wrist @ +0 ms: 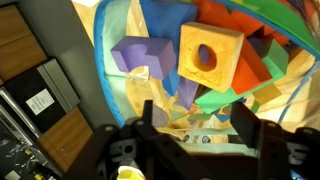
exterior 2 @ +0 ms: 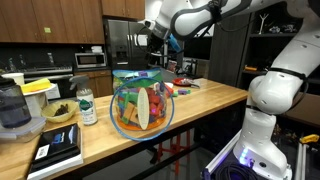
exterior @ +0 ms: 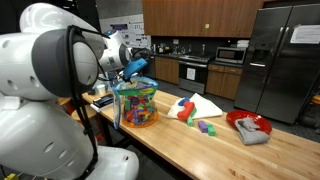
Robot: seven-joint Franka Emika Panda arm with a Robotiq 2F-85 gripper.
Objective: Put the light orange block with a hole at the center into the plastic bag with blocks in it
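Inside the clear crinkled plastic bag (wrist: 105, 55), the square, round-holed light orange block (wrist: 210, 57) is lying on blocks (wrist: 135, 55); the gripper (wrist: 195, 128) is hanging released.

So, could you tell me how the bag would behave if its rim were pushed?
The bag looks thin and floppy, so its rim would probably buckle. Full of blocks, it likely sits heavy and would hardly slide or tip.

Pincer (wrist: 195, 118) spread apart, empty.
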